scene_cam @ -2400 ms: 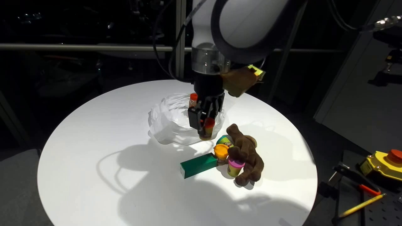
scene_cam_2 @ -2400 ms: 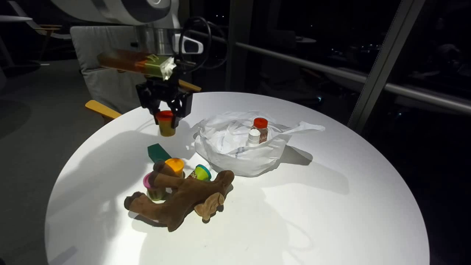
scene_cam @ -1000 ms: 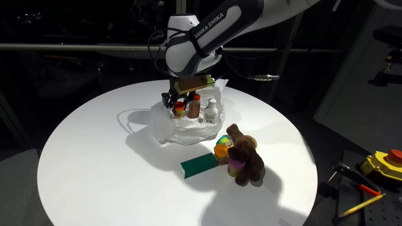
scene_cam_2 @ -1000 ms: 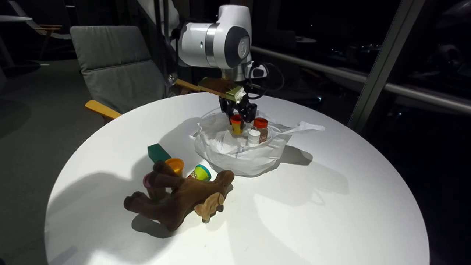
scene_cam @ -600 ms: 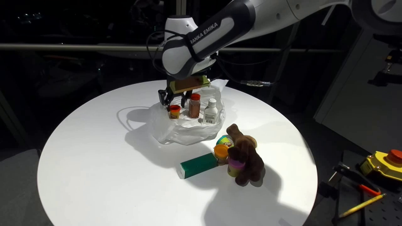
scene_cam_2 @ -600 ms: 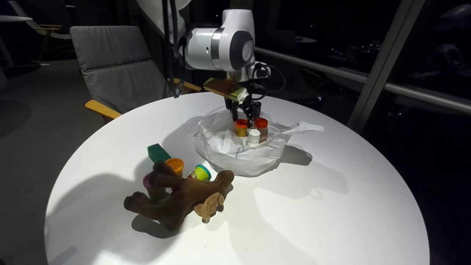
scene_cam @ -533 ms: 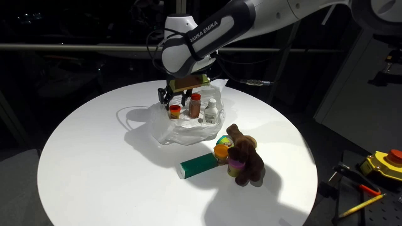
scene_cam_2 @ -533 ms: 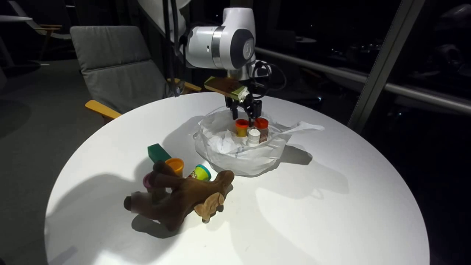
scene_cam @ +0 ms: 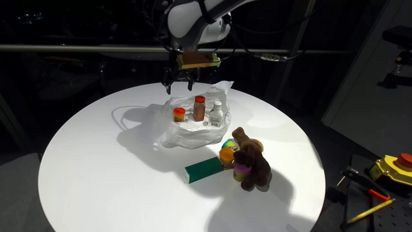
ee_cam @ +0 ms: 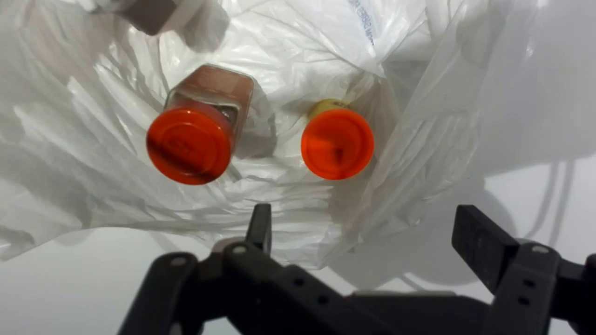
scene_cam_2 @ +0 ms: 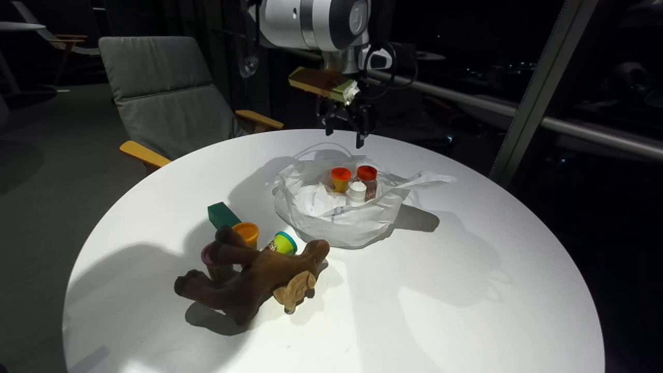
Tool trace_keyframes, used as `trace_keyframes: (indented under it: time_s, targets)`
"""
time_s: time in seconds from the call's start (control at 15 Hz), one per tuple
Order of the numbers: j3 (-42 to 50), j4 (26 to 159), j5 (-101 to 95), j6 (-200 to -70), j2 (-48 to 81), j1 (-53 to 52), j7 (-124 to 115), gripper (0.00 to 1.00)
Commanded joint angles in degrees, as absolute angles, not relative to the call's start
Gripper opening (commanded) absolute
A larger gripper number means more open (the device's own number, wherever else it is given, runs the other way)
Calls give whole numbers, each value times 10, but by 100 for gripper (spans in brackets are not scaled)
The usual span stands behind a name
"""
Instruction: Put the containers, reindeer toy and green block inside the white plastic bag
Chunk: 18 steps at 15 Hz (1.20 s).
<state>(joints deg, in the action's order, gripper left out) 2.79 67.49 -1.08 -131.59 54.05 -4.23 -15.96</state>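
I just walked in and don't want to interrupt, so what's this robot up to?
A robot arm is filling a white plastic bag. Its open gripper is raised near the bag, holding nothing. A red-lidded tub, a red-capped jar and a white bottle stand inside. The green block, reindeer toy, orange-lidded tub, purple-lidded tub and teal-lidded tub are on the table, not yet in.

A big round white table [scene_cam_2: 518,316] is brightly lit, but it is dark all around, with a gray chair [scene_cam_2: 158,67] that has wooden arms [scene_cam_2: 145,153], a gray floor [scene_cam_2: 41,207], and a long rail [scene_cam: 80,48] across big black windows [scene_cam_2: 461,46].
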Motion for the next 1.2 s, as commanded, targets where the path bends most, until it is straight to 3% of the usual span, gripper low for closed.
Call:
trace_keyframes:
  time_s: [0.0,1.13]
  targets:
    - [6,813,10,-1308,433,-24,-109,100]
    - [16,1310,51,-1495,178,-1,-103,100]
